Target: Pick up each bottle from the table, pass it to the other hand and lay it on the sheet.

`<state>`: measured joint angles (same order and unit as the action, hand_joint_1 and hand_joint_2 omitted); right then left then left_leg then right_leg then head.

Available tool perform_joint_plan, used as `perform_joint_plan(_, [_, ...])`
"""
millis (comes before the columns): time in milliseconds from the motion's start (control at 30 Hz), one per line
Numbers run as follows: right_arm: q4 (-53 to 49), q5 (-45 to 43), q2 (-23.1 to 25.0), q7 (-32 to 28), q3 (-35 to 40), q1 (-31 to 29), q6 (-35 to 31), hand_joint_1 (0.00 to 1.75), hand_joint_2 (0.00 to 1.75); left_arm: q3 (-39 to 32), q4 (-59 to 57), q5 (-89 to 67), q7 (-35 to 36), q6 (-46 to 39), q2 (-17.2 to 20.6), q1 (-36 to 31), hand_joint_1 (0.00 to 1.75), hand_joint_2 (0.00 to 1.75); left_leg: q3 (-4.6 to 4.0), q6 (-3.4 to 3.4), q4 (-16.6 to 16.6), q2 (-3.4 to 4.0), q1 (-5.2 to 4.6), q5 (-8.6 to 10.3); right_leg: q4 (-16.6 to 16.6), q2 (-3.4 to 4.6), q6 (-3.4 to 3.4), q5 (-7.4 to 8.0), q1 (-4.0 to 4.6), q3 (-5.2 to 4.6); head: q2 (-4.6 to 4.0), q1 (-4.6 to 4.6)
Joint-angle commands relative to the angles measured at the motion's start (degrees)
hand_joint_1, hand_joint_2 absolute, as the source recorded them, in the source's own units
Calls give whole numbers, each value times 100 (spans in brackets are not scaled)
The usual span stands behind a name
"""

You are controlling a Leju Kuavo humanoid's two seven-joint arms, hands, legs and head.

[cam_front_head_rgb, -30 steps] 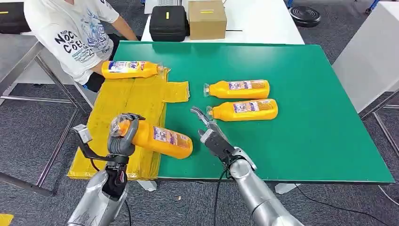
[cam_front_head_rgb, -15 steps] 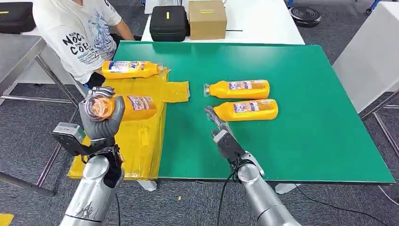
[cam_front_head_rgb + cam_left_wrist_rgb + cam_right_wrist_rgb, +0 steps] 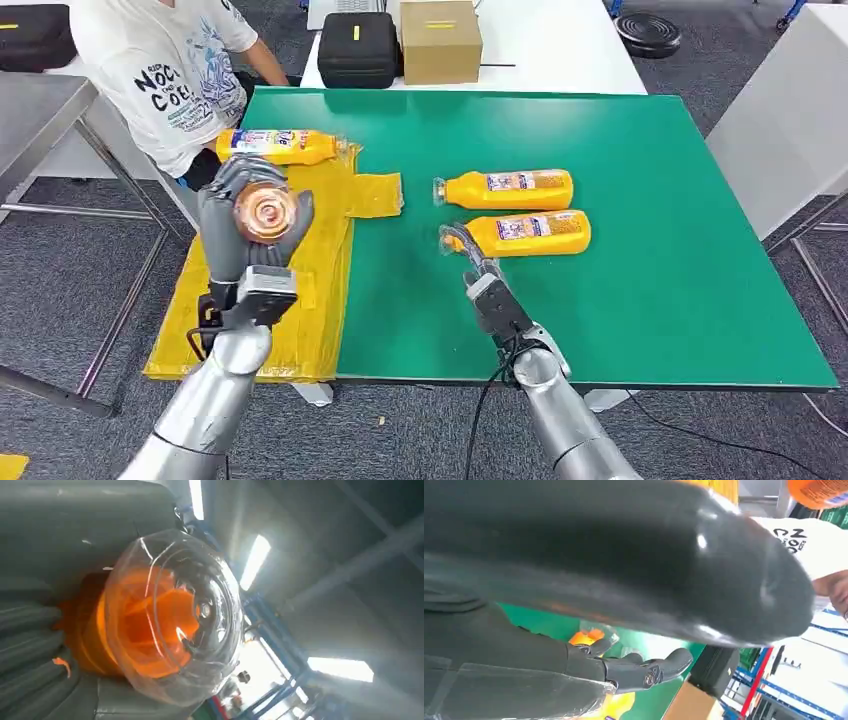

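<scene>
1. Four bottles are present. My left hand (image 3: 250,225) grips one bottle (image 3: 265,212) above the yellow sheet (image 3: 300,290), fingers wrapped around the neck, clear-capped end turned toward the head camera. I judge the bottle must be turned before laying it down on the sheet below.
2. One bottle on the sheet (image 3: 275,146) lies at the far end, beside a seated person (image 3: 175,80). I judge it already delivered.
3. Two bottles lie side by side on the green table (image 3: 650,300): the far bottle (image 3: 510,188) and the near bottle (image 3: 525,232), caps pointing toward the sheet.
4. My right hand (image 3: 480,280) holds nothing. Its fingers are extended and apart, tips at the cap end of the near bottle. I judge this an approach for the next pick. Whether the fingertips touch the cap cannot be told.
5. Hidden or unclear:
   - The held bottle's label and length are foreshortened; its tilt is hard to judge.
   - In the left wrist view, the cap (image 3: 175,620) and my grey fingers (image 3: 30,645) fill the left side; the rest is mostly ceiling.
   - In the right wrist view, my thumb (image 3: 624,555) blocks most of the scene; an orange cap (image 3: 586,637) shows past the dark fingers (image 3: 639,672).
   - The sheet's near edge overhangs the table; its support there is unclear.
</scene>
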<state>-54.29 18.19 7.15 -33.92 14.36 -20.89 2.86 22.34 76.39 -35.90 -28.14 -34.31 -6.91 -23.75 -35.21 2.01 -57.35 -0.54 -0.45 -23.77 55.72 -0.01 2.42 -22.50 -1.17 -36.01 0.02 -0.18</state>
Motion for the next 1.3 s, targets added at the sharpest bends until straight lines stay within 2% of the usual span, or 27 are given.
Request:
perform_joint_plan(33, [221,-23,-108,-29,-195,-169,95,0,0,947,-1442,-1906,916,-56,417,-595,175,175,41,-15,7,-8,9,-11,-7,-13,-14,-14,10,45,0,2])
perform_joint_plan(100, [222,-36,-95,-19,-211,-204,128,0,0,1008,-1680,-2389,1219,86,445,-637,175,175,18,-8,5,-4,3,-4,-4,-6,-7,-6,4,19,0,0])
perform_joint_plan(267, [74,-73,-139,-20,-346,-130,143,0,0,1185,-2161,-3006,1558,582,567,-668,175,175,23,-8,7,-1,5,-4,-3,-6,-7,-8,6,22,0,0])
perform_joint_plan(500, [90,-92,-164,-37,-484,-200,224,0,0,1462,-3009,-3086,1687,1089,743,-917,175,175,32,-13,1,1,11,-11,-1,-3,-12,-12,13,32,0,2])
perform_joint_plan(600, [47,-83,-179,-64,-515,-151,219,0,0,1552,-3473,-3349,1979,1179,733,-1041,175,175,30,-13,2,3,13,-10,-3,0,-12,-10,14,32,0,2])
perform_joint_plan(1000, [-388,-2,-210,-2,-651,61,238,0,0,1597,-4659,-3820,2480,1167,498,-1198,175,175,31,-11,0,-1,12,-13,-1,-4,-10,-14,14,32,0,0])
perform_joint_plan(1300, [-322,82,-210,7,-614,71,267,0,0,1604,-4795,-4153,2928,1016,451,-1080,175,175,30,-13,-3,1,14,-15,-1,-3,-12,-15,16,32,0,0])
